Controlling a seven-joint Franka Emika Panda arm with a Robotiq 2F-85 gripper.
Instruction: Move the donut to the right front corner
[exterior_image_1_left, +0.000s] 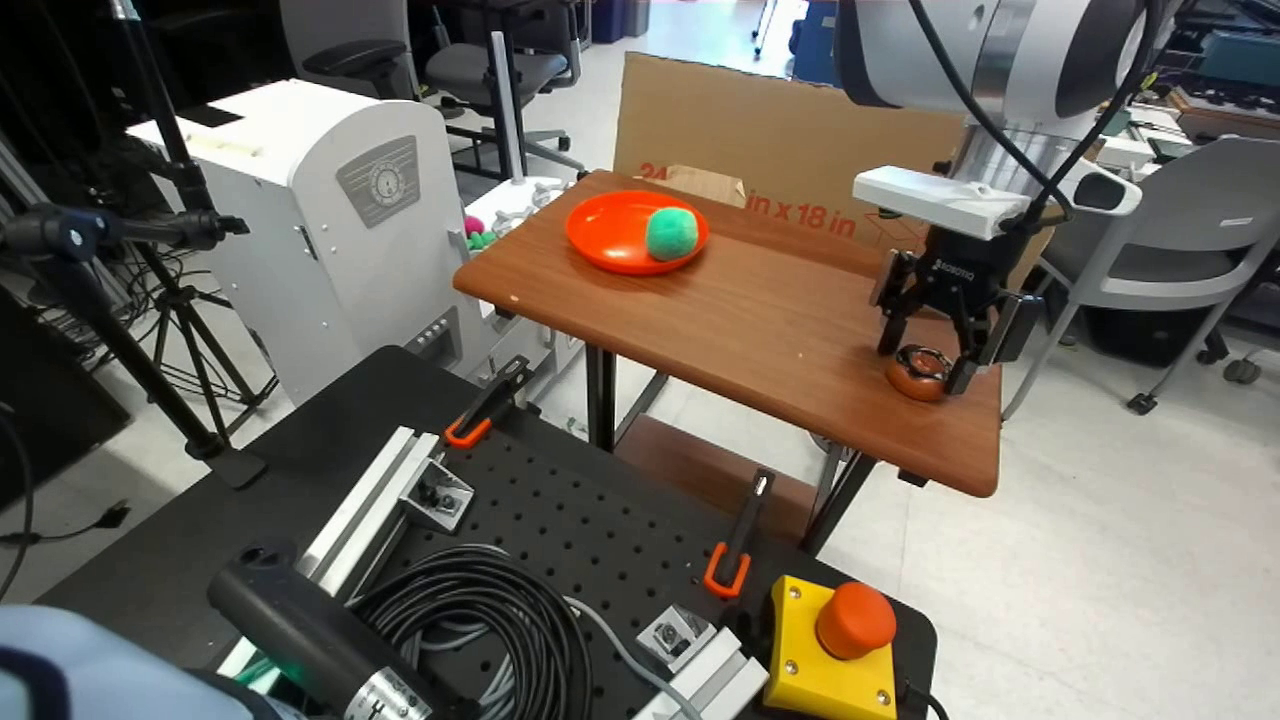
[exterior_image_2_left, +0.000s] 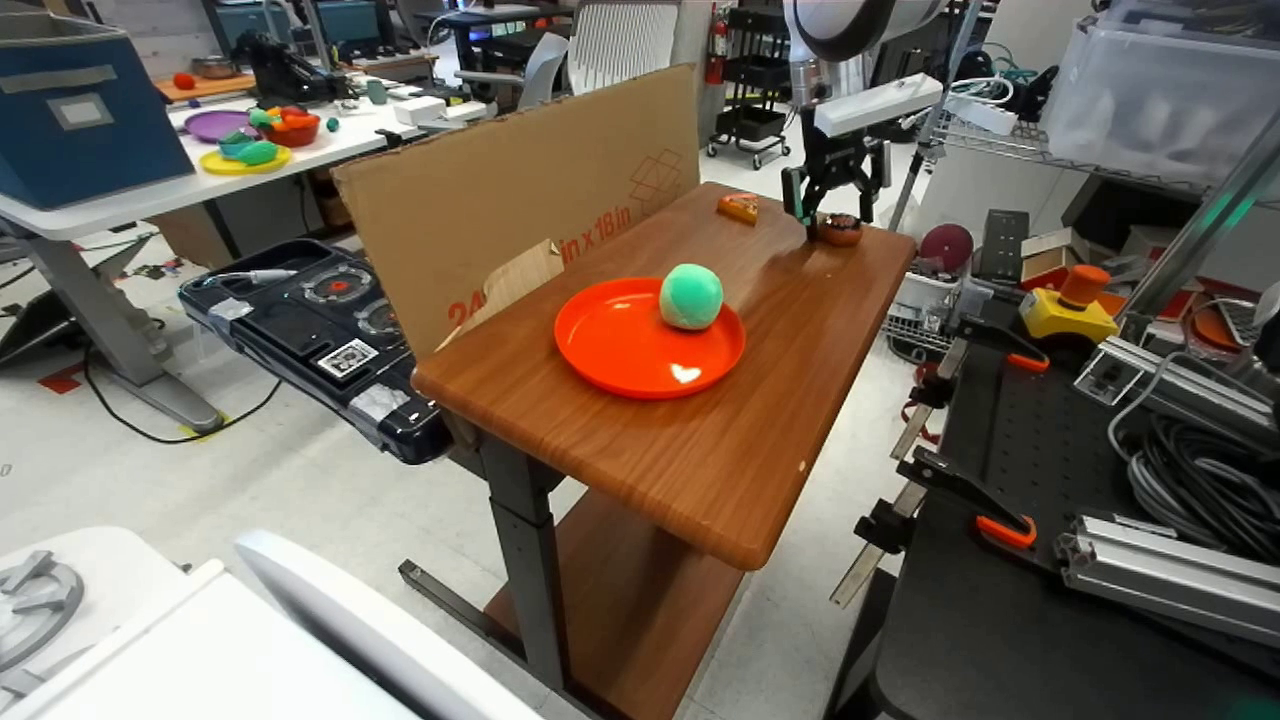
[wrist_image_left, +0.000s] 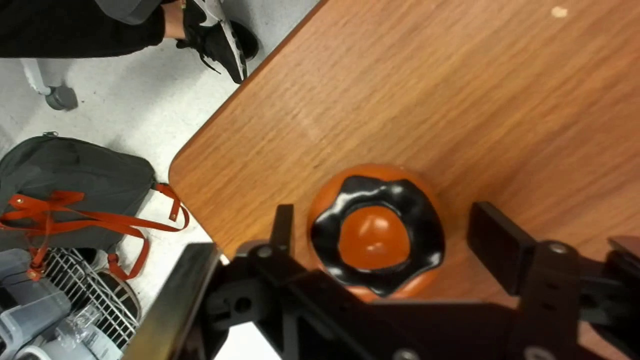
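Note:
The donut (exterior_image_1_left: 912, 378) is a brown ring with wavy black icing. It lies flat on the wooden tabletop near one end, and it also shows in an exterior view (exterior_image_2_left: 842, 231) and in the wrist view (wrist_image_left: 427, 235). My gripper (exterior_image_1_left: 922, 362) is open around the donut, low over the table, one finger on each side; it shows in the wrist view (wrist_image_left: 381, 225) too. There, a clear gap separates the donut from the right-hand finger and a small gap from the left-hand one. The right front corner (exterior_image_1_left: 978, 478) is close beside the donut; the wrist view shows this rounded corner (wrist_image_left: 186, 167).
A red-orange plate (exterior_image_2_left: 640, 375) with a green ball (exterior_image_2_left: 691, 297) stands toward the opposite end of the table. A small orange-yellow item (exterior_image_2_left: 738, 208) lies behind the gripper. A cardboard sheet (exterior_image_1_left: 790, 150) stands along the back edge. A black bench (exterior_image_1_left: 600, 520) faces the front edge.

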